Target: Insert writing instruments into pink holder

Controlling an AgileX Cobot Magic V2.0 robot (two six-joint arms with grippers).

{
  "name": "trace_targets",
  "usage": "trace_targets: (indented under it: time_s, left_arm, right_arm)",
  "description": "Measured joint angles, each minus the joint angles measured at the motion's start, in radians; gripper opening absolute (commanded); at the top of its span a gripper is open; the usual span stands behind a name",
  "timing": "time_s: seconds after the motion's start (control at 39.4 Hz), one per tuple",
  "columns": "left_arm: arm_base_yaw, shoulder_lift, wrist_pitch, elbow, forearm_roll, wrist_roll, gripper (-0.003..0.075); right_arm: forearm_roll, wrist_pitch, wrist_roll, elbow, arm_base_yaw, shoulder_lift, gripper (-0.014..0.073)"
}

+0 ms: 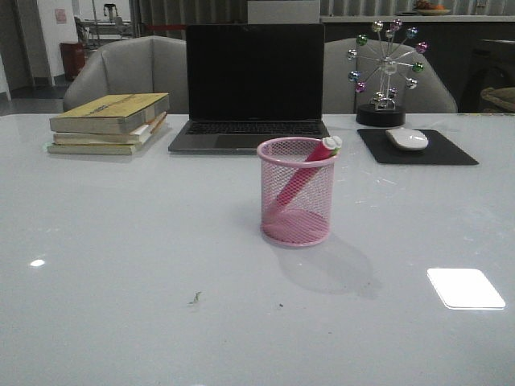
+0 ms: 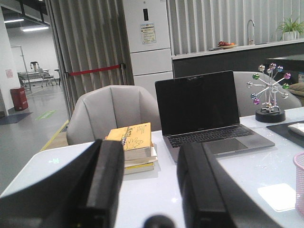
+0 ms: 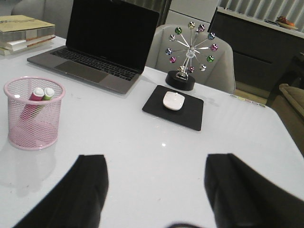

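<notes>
The pink holder (image 1: 296,191) stands upright mid-table, in front of the laptop. Inside it lean two writing instruments: a pink marker (image 1: 298,175) and, behind it, a green one (image 1: 333,147) of which only the tip shows. The right wrist view shows the holder (image 3: 33,114) with the pink (image 3: 34,94) and green (image 3: 47,93) marker ends side by side at its rim. My right gripper (image 3: 156,178) is open and empty above bare table, well to the right of the holder. My left gripper (image 2: 151,164) is open, empty, over the table's left part. Neither arm appears in the front view.
A dark laptop (image 1: 251,88) stands open behind the holder. A stack of books (image 1: 109,122) lies at the back left. A white mouse (image 1: 407,138) on a black pad (image 1: 418,148) and a ball ornament (image 1: 385,76) are at the back right. Grey chairs (image 1: 129,72) stand beyond the table.
</notes>
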Motion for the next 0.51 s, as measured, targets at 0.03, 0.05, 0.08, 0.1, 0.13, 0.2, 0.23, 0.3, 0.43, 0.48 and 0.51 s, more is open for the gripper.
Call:
trace_targets:
  time_s: [0.03,0.05,0.08,0.1,0.13,0.2,0.23,0.3,0.43,0.48,0.51]
  left_arm:
    - [0.002,0.000,0.000,0.000,0.000,0.000,0.0353]
    - [0.005,0.000,0.000,0.000,0.000,0.000,0.0353]
    - [0.011,0.000,0.000,0.000,0.000,0.000,0.0353]
    - [0.015,0.000,0.000,0.000,0.000,0.000,0.0353]
    - [0.017,0.000,0.002,0.000,0.000,0.000,0.0353]
    - [0.022,0.000,0.002,0.000,0.000,0.000,0.0353]
    - [0.022,0.000,0.002,0.000,0.000,0.000,0.0353]
    - [0.022,0.000,-0.002,0.000,0.000,0.000,0.0353]
    - [0.022,0.000,-0.002,0.000,0.000,0.000,0.0353]
    - [0.022,0.000,0.005,0.000,0.000,0.000,0.0353]
    - [0.022,0.000,0.007,0.000,0.000,0.000,0.0352]
  right_arm:
    - [0.000,0.000,0.000,0.000,0.000,0.000,0.0542]
    - [0.000,0.004,0.000,0.000,0.000,0.000,0.0542]
    - [-0.002,0.004,0.000,-0.002,0.000,0.000,0.0542]
    - [-0.004,0.006,0.000,-0.002,0.000,0.000,0.0542]
    - [-0.009,0.005,0.000,-0.002,0.000,0.000,0.0542]
    - [-0.011,0.005,0.000,-0.002,0.000,0.000,0.0542]
    - [-0.011,0.003,0.000,-0.002,0.000,0.000,0.0542]
    - [-0.011,-0.003,0.000,-0.002,0.000,0.000,0.0542]
    - [-0.013,-0.007,0.000,-0.002,0.000,0.000,0.0542]
    - [-0.014,-0.007,0.000,-0.002,0.000,0.000,0.0542]
    - [-0.014,-0.007,0.000,-0.002,0.000,0.000,0.0542]
